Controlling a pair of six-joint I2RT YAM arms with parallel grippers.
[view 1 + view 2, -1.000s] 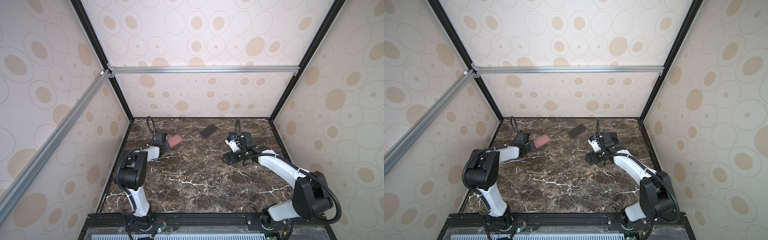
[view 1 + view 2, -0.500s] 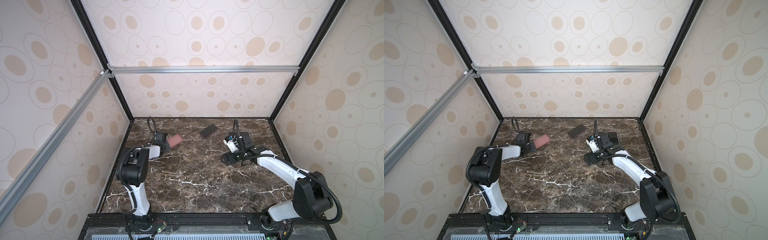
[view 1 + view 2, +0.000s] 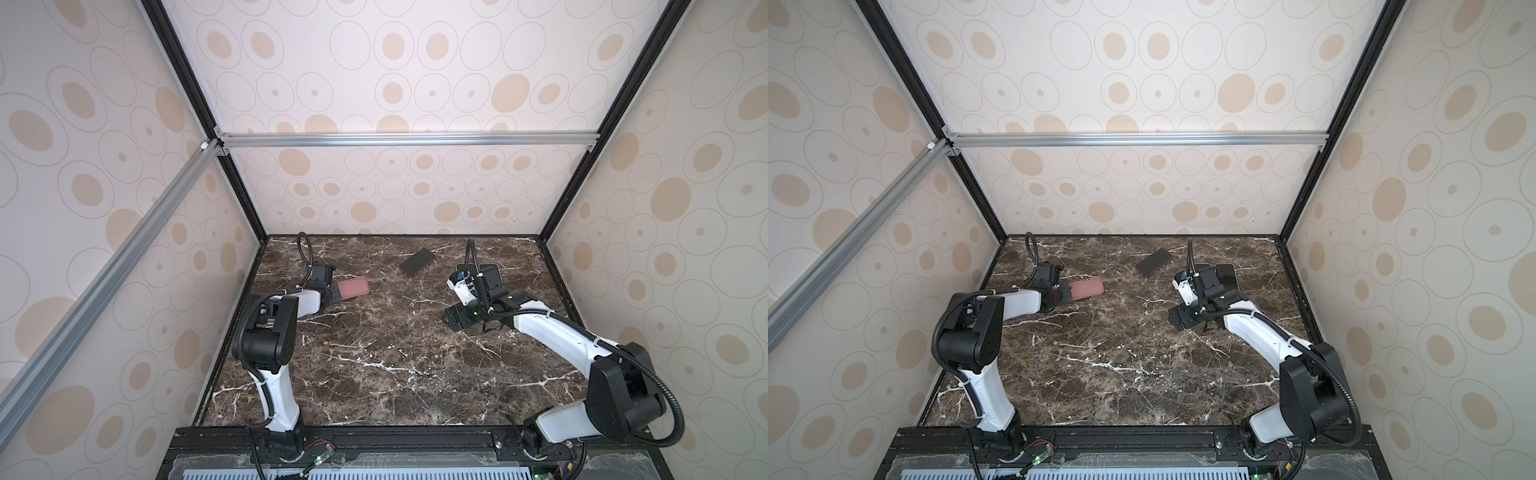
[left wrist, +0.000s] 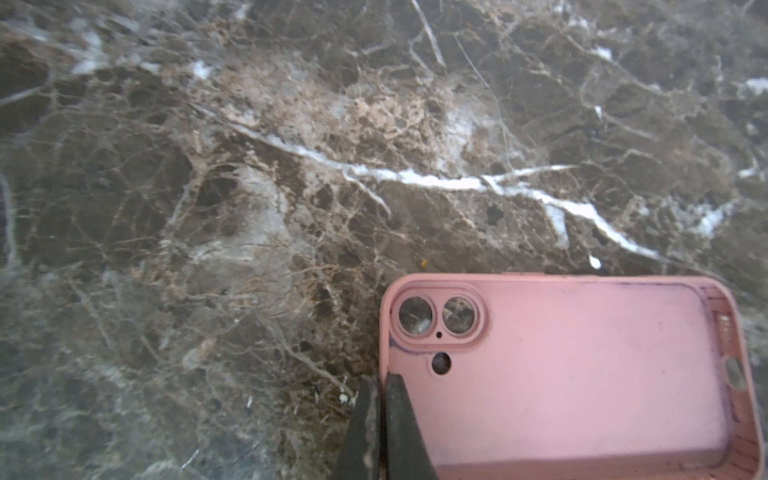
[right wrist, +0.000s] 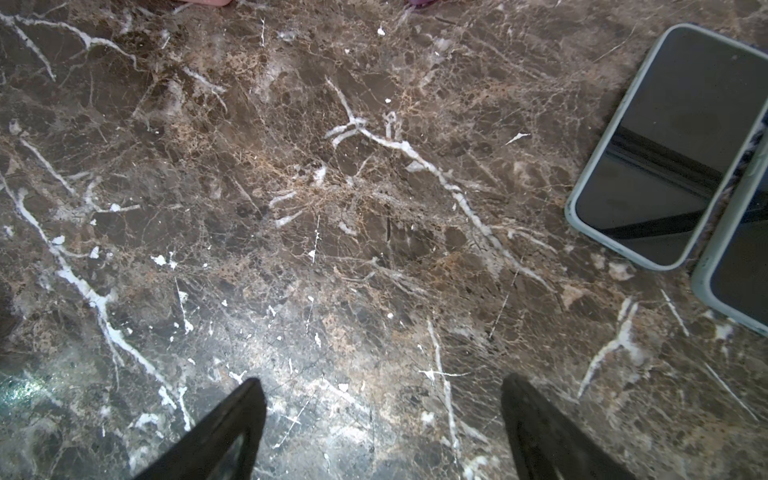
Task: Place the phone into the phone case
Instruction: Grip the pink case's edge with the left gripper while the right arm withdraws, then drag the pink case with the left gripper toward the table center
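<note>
We are pinching the soft pink silicone phone case [image 4: 582,374] at ten o'clock by its camera-end rim, left gripper [image 4: 380,377] clamped; the right gripper [image 5: 382,380] is hovering open. The likely slick flat black phone [image 3: 417,262] at twelve o'clock is inviting a long-edge grip.

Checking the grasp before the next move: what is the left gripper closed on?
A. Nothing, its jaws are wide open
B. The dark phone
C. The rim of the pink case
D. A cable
C: in the left wrist view the left gripper has its jaws pinched together on the rim at one short end of the pink case.
</note>
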